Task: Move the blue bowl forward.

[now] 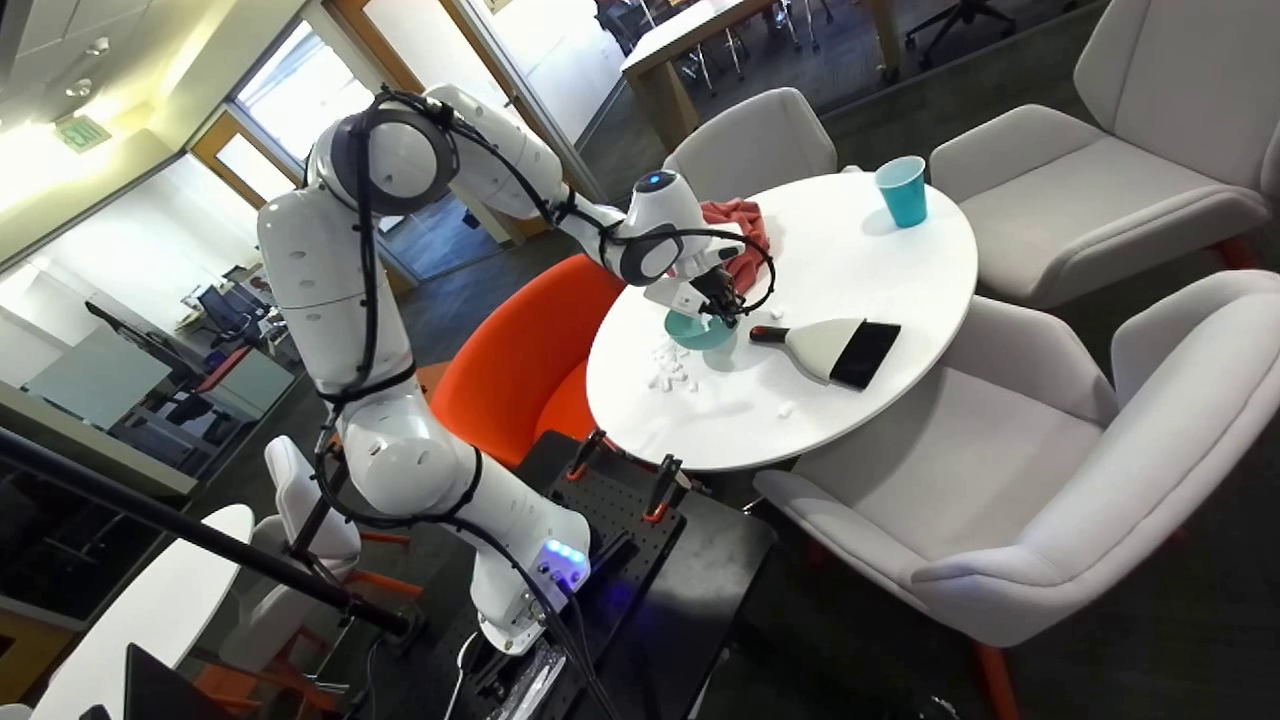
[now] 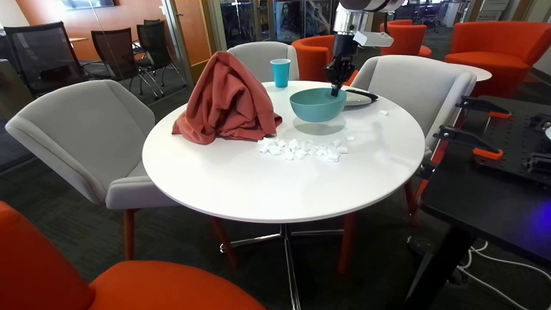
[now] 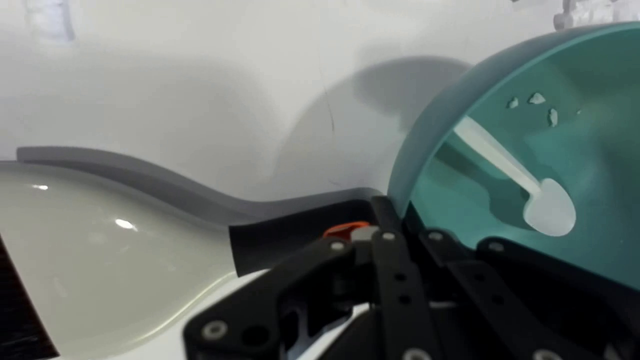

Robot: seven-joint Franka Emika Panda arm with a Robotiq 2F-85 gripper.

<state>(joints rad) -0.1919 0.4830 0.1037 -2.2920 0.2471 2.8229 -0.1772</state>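
1. Black gripper (image 3: 398, 212), lower right of the wrist view: its two fingers are pinched together with only the wall of the blue bowl (image 3: 610, 155) between the tips, one tip outside the rim, the other inside.
2. Teal inside and out, that bowl fills the right side of the wrist view. In an exterior view it sits above and slightly right of the frame's centre, seeming to hang just over the round white table (image 2: 241, 185), its shadow below it and its gripped side tipped a little higher.
3. White spoon (image 3: 550, 207) lying inside the bowl, with a few pale flecks (image 3: 537, 99) above it in the frame.
4. Cream brush (image 3: 115, 250) at lower left of the wrist view, dark bristles (image 3: 20, 320) at the left edge; its black handle (image 3: 295, 235) points at the gripper, and whether the two touch cannot be told.
5. Orange chair (image 2: 163, 284), lower left of an exterior view, nearest the camera there.
6. White bits (image 2: 301, 148) in a loose heap on the table, at that frame's centre, below the bowl.
7. Red cloth (image 2: 232, 103), crumpled into a peak, left of centre, just beside the heap.
8. Turquoise cup (image 2: 280, 73), upright near the table's far edge, top centre.
9. Grey chair (image 2: 252, 58) behind the cup; farther back, black chairs (image 2: 114, 56) at upper left and orange seats (image 2: 495, 43) at upper right.
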